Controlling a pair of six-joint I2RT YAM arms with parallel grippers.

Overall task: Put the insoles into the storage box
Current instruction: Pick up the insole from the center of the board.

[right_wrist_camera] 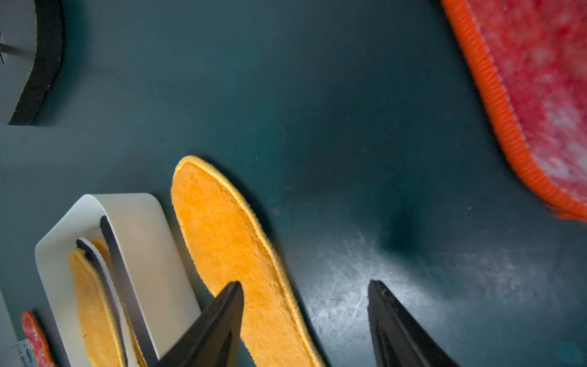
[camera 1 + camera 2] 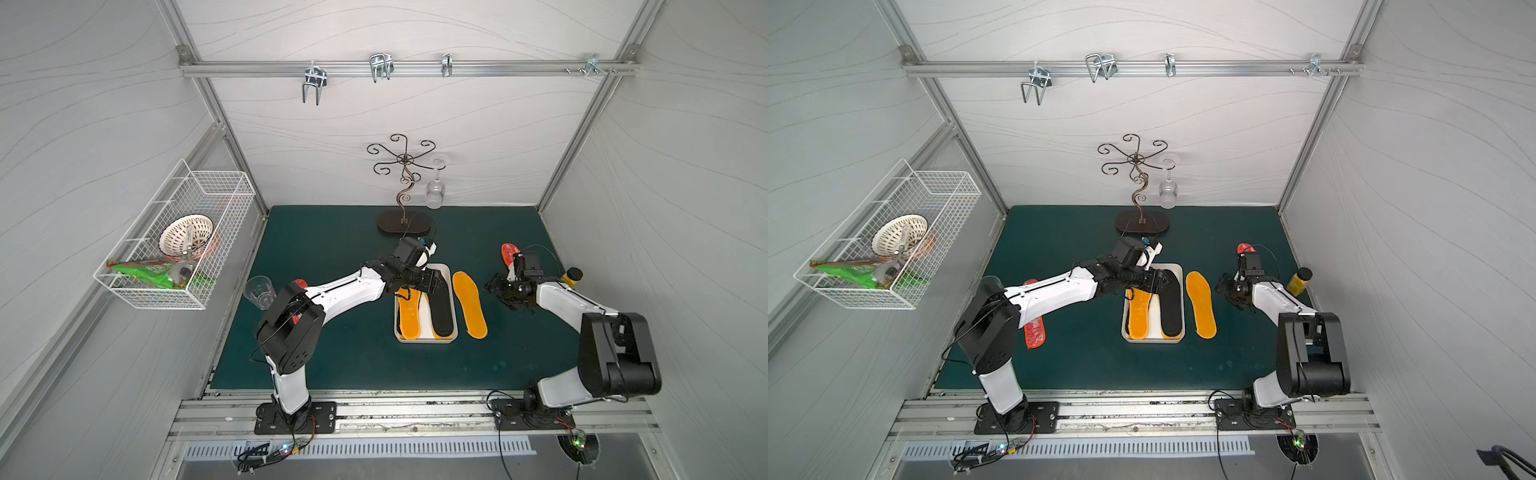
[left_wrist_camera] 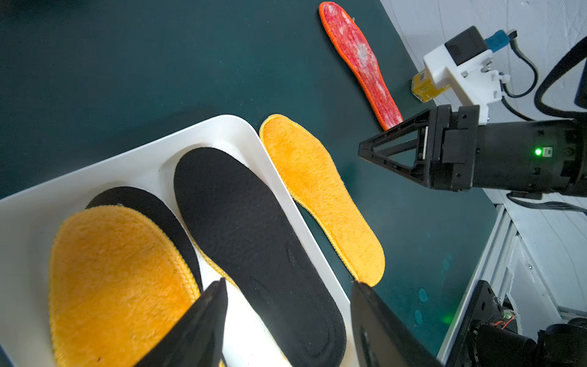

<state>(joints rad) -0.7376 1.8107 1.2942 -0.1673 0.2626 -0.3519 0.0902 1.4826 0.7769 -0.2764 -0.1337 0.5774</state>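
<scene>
Mounting rail [image 2: 415,411] nearest, with left arm [image 2: 289,384] and right arm [image 2: 559,386] bolted on. Near left on green bench [image 2: 353,365]: red speckled insole [image 2: 1034,330], partly under left arm. Just left of it: clear tumbler [image 2: 259,291]; mesh basket [image 2: 174,237] on left wall. Centre: storage box [image 2: 424,340], long axis near-to-far, four insoles inside. Orange insole [image 3: 120,279] stacked on a black insole [image 3: 149,201] on left side; second black insole [image 3: 254,238] on right side over second orange insole [image 3: 212,263], only its edge showing. Left tool [image 3: 289,284] above far half of box, over second black insole, jaws apart, gripping nothing; contact unclear. Just right of box, flat on bench: loose orange insole [image 2: 469,305]. Right tool [image 1: 305,284] just right of that insole, jaws apart, nothing between. Farther right: second red insole [image 2: 509,252], partly behind right wrist; yellow bottle [image 2: 571,279] near right wall. Far centre: wire stand [image 2: 405,220] with hanging wine glass [image 2: 435,193].
</scene>
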